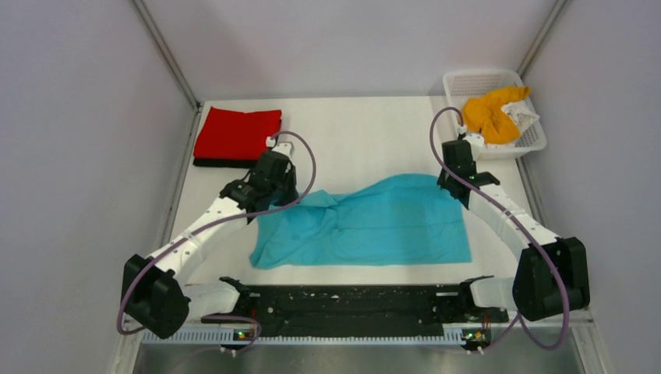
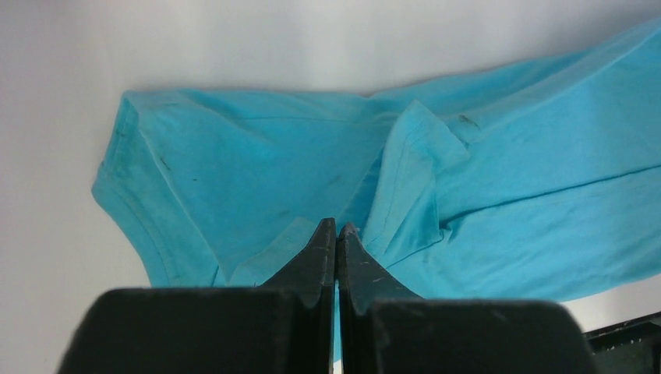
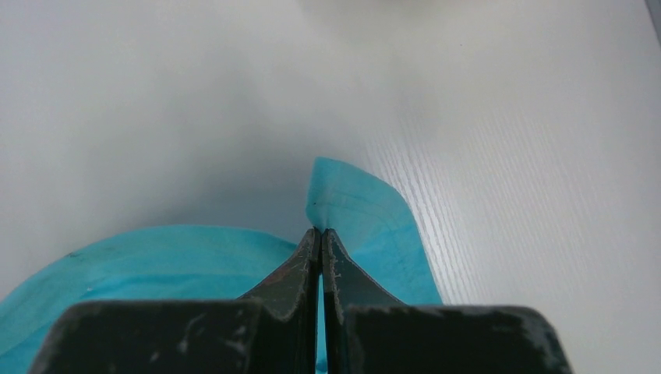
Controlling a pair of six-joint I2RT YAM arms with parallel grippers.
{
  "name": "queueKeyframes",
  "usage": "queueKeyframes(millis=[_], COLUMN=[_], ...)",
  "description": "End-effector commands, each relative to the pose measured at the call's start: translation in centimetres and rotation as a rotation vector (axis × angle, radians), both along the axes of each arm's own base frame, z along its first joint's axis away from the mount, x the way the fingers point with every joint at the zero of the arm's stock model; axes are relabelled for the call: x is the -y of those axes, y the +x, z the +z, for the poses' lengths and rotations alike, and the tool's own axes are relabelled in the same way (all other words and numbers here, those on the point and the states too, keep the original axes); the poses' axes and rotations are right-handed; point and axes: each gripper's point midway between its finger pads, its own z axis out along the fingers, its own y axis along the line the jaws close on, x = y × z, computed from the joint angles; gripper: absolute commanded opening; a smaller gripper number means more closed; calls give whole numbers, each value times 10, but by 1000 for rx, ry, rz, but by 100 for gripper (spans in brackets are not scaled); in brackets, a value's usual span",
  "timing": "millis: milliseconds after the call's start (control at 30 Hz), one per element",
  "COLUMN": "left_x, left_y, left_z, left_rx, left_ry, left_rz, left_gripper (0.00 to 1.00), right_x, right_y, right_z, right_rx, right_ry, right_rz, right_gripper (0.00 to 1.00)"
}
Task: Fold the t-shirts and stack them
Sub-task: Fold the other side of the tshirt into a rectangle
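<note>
Your left gripper (image 2: 337, 227) is pinched fully closed on the turquoise t-shirt (image 2: 507, 179), just below its collar (image 2: 413, 179). Your right gripper (image 3: 319, 231) is clamped tight on a hem corner (image 3: 351, 195), which pokes out ahead of its tips. The two end grips probably serve to stretch the cloth flat before folding.

turquoise t-shirt (image 1: 390, 222) — rumpled, mid-table, red t-shirt (image 1: 236, 134) folded
</note>
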Motion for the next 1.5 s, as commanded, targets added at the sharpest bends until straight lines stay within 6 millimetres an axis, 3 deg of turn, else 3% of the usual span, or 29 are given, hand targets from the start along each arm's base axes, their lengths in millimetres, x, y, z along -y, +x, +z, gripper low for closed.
queueKeyframes(millis=[0,233,333,433,533,633,667,733,800,833,867,933,1067,1233,1367,1467], left_x=[-9,-18,-24,-16,-6,-15,-18,-14,5,12,15,15,11,36,78,104], left_y=[-15,-49,-61,-72,-91,-120,-129,-147,-155,-153,-147,-125,-72,-30,-30,-42], left_z=[-4,-18,-29,-43,-65,-84,-86,-79,-56,-44,-33,-18,1,-31,-65,-77], left_rx=[-1,-29,-55,-110,-197,-304,-332,-371,-345,-308,-257,-134,25,-48,-235,-294], left_ry=[-14,-19,-12,-45,-92,-92,-100,-155,-276,-321,-345,-349,-270,-178,-183,-224], left_rz=[63,85,84,65,51,108,138,131,35,-1,-19,-7,96,107,-18,-92], left_gripper=[0,0,0,3,16,28,37,54,73,90,98,99,99,99,99,99], right_x=[-3,-1,-6,0,10,18,19,19,16,14,13,10,-2,-14,-13,-14], right_y=[-14,-32,-39,-53,-74,-98,-105,-116,-119,-119,-118,-114,-109,-107,-107,-107], right_z=[3,-4,-14,-31,-43,-50,-51,-48,-40,-34,-30,-19,-10,-10,-10,-11], right_rx=[14,2,-15,-74,-135,-185,-195,-192,-157,-124,-106,-56,-29,-28,-26,-28], right_ry=[20,33,68,58,49,54,61,82,110,131,142,164,212,247,242,236], right_rz=[23,23,35,4,-72,-146,-155,-162,-148,-140,-132,-112,-58,4,13,29], right_gripper=[0,0,0,4,14,55,61,67,72,76,83,97,99,99,99,99])
